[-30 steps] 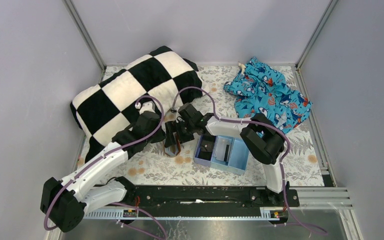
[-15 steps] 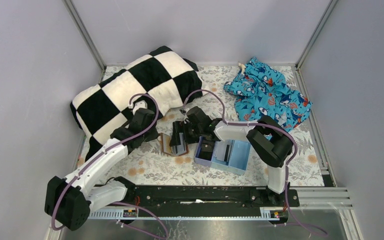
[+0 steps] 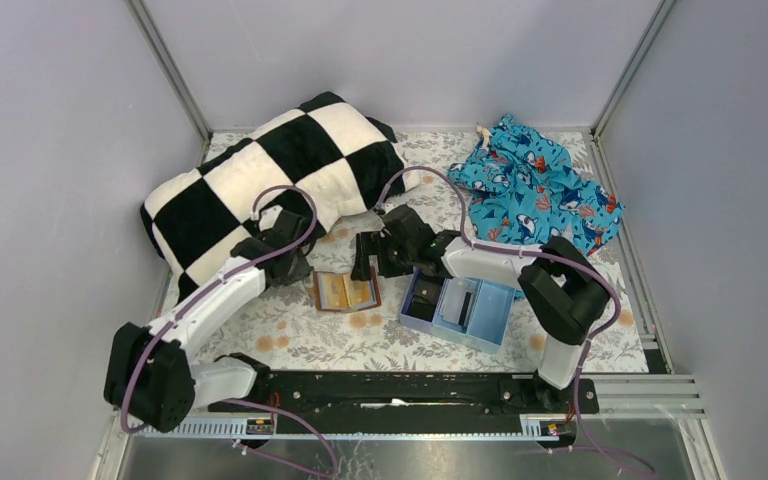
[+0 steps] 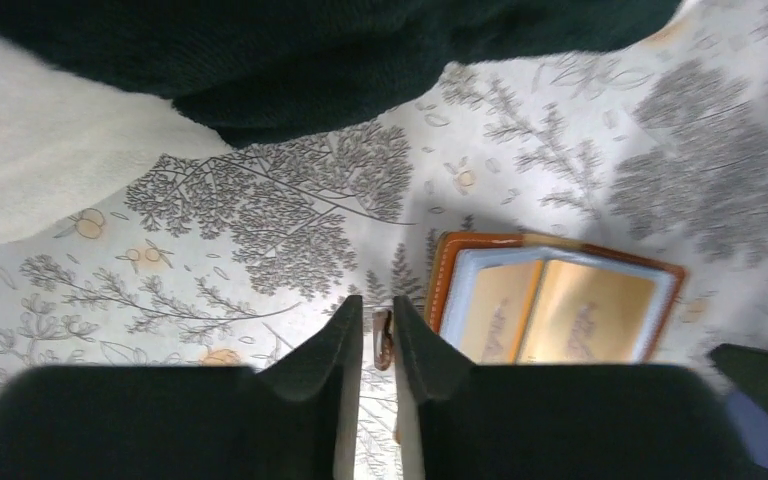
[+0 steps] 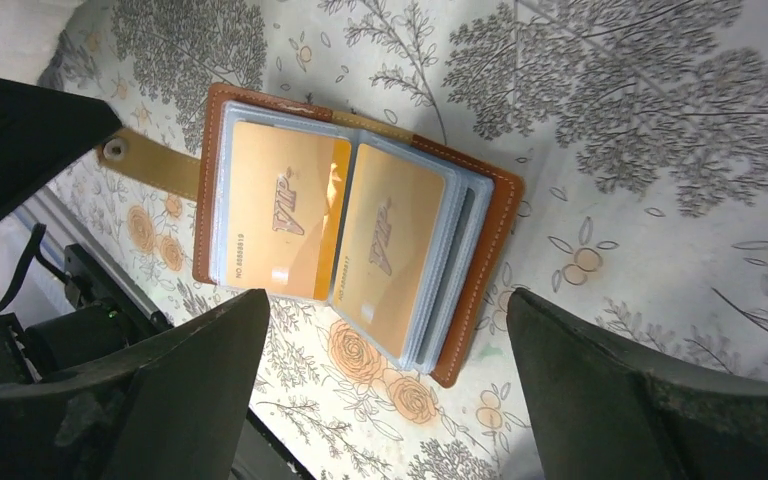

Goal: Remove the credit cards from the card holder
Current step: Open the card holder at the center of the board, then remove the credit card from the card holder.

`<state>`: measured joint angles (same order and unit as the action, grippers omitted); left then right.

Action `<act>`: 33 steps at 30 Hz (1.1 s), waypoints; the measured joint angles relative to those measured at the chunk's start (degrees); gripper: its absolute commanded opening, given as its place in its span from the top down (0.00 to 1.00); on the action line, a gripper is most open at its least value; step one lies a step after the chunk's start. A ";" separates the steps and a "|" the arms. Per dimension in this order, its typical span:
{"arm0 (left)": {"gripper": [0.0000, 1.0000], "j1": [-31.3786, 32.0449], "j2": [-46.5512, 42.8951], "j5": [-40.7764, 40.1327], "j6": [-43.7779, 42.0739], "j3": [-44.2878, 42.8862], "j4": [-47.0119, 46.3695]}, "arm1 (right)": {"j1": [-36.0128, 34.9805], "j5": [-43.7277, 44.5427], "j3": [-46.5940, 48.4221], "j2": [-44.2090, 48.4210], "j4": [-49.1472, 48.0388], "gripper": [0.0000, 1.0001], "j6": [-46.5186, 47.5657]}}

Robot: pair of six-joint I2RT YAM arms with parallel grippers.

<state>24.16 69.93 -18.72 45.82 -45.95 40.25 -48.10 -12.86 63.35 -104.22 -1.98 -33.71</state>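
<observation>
The wallet (image 3: 346, 290) lies open and flat near the middle of the tabletop, a little toward the near edge, with two gold cards (image 5: 278, 212) tucked in its facing pockets and a blue tray (image 3: 490, 327) just to its right. The right gripper (image 5: 388, 305) hangs over it with jaws spread wide to either side. The left gripper (image 4: 376, 308) sits at the wallet's left, its jaws drawn to a narrow slit where the strap (image 5: 150, 160) tip shows; whether it is pinched, I cannot tell.
</observation>
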 measured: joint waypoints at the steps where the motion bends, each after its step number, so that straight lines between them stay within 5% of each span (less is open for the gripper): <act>1: 0.50 0.00 -1.18 0.04 0.11 -0.17 -0.13 | 0.00 0.57 0.00 0.74 0.52 0.07 0.37; 4: 0.18 0.00 -5.92 0.48 -0.66 -0.33 -1.07 | 0.11 1.77 0.00 2.43 1.68 0.26 0.94; 8: 0.04 0.00 -13.62 2.01 -1.31 -0.35 -4.68 | 0.11 1.79 0.20 2.80 1.97 0.51 1.42; 13: 0.05 0.00 -18.14 6.75 -1.11 1.86 -11.89 | 0.11 1.25 1.09 2.38 3.06 0.71 1.31; 16: 0.15 0.00 -15.72 12.66 -0.94 2.51 -13.92 | 0.11 1.20 2.25 1.25 2.97 0.80 1.29; 20: 0.31 0.55 -11.15 21.59 0.87 5.49 -20.81 | 0.11 0.09 2.75 -0.44 3.02 0.82 0.90; 33: 0.38 0.68 -2.95 33.62 7.21 17.18 -37.42 | 0.13 -0.74 3.02 -4.81 3.04 0.83 0.28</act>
<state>24.84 66.98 14.90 53.04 -28.77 2.83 -47.97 -13.61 66.37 -109.03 1.06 -33.43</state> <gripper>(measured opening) 0.644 0.176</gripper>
